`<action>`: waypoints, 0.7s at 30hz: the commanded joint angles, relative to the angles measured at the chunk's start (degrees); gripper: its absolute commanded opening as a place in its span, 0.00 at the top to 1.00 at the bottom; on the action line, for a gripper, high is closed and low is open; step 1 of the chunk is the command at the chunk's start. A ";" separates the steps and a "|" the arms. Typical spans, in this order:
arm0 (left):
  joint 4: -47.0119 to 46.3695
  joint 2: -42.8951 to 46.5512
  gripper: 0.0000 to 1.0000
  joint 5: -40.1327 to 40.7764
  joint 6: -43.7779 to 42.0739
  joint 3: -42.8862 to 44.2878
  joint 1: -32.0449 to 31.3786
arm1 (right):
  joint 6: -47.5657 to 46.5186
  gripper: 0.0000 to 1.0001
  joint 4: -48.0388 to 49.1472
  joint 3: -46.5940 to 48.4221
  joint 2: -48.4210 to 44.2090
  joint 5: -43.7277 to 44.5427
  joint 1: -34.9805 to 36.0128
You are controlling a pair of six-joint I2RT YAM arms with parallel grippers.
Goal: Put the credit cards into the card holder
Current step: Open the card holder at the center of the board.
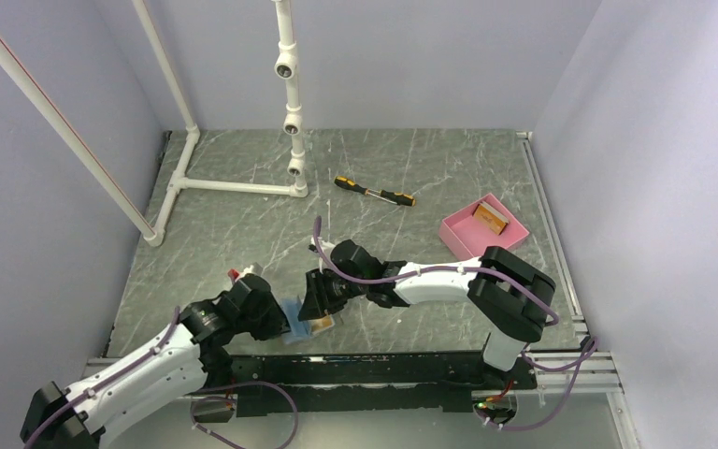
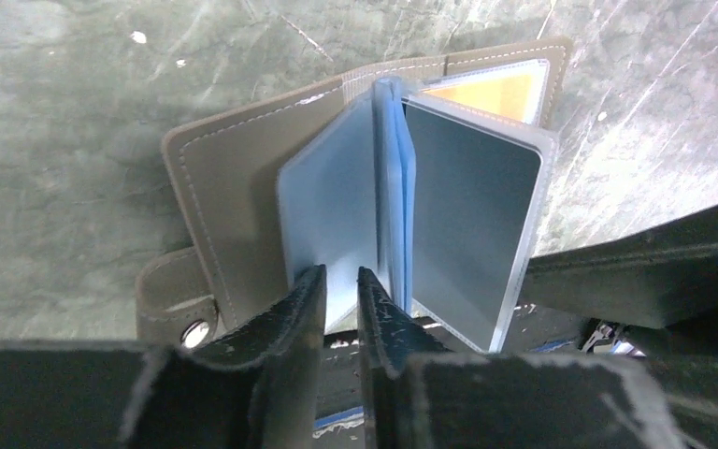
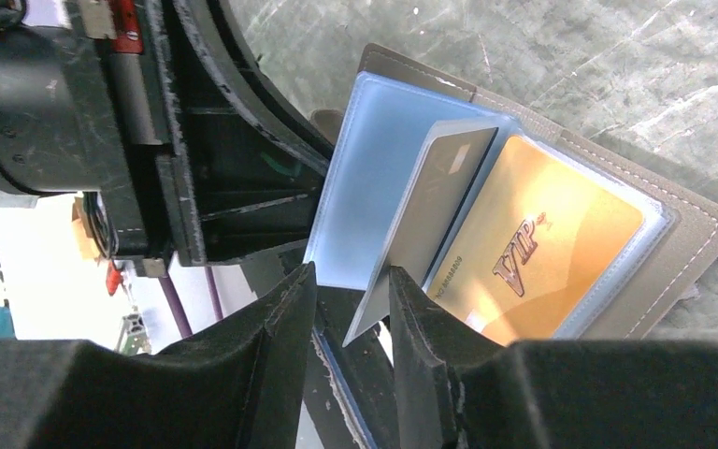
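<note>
Black left gripper (image 2: 341, 292) jaws are nearly pressed together at a blue sleeve leaf (image 2: 327, 215) of the card holder (image 2: 234, 187); a grip cannot be confirmed. The right gripper (image 3: 351, 299) is spread around 1 grey card (image 3: 435, 201), sleeved beside 1 gold card (image 3: 542, 243). The holder is laid open on the grey marbled table (image 1: 411, 178), near the arm bases, and lilac walls (image 1: 411, 56) are seen around. Contents of 1 pink tray (image 1: 458, 236) are too small to count. 2 screwdrivers are seen.
</note>
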State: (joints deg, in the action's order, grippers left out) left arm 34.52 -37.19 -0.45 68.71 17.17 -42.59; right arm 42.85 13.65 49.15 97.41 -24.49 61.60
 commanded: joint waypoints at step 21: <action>3.40 3.31 0.66 2.46 -3.98 14.47 -0.20 | -6.99 0.64 -16.51 6.49 -0.42 20.53 5.04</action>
State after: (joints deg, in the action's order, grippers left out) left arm 43.42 -27.40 3.09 66.46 33.06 -42.59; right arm 35.51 -0.51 55.00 97.82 -9.26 66.87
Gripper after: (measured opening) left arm 0.389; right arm 0.335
